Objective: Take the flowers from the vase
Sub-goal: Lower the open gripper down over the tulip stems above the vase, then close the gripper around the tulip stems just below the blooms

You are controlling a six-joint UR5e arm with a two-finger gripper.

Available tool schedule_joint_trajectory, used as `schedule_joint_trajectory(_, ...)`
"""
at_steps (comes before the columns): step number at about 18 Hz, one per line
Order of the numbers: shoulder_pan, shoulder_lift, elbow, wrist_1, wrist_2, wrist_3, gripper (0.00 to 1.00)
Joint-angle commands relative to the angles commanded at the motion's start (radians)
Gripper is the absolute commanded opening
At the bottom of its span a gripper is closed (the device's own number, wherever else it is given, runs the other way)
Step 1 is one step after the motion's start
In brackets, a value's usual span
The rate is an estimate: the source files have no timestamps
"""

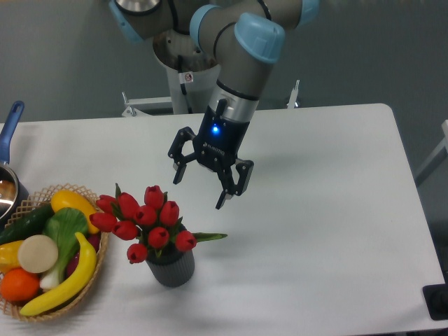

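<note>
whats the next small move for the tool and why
Probably move down and to the left in the image, to bring the open tool over the flowers. It hangs above and to the right of the red buds, touching nothing, and the bunch sits in the vase, so nothing is between the fingers yet.

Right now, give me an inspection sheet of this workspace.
Surface: white table, bare on its right half.
Job's things: bunch of red tulip buds with green leaves standing in the small dark grey ribbed vase, near the front edge.
Clutter: woven wicker basket at left holding a yellow banana, an orange and green vegetables; a blue-handled pot at the left edge.
Grippers: black two-finger gripper open, in the air above and right of the tulips, holding nothing.
Cables: a black one along the robot arm.
Surroundings: grey wall, robot base behind the table.
</note>
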Motion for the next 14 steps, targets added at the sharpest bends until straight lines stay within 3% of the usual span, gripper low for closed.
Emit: schedule_joint_trajectory(14,-0.049,-0.055,0.006,0.003,-0.064,0.077,1.0)
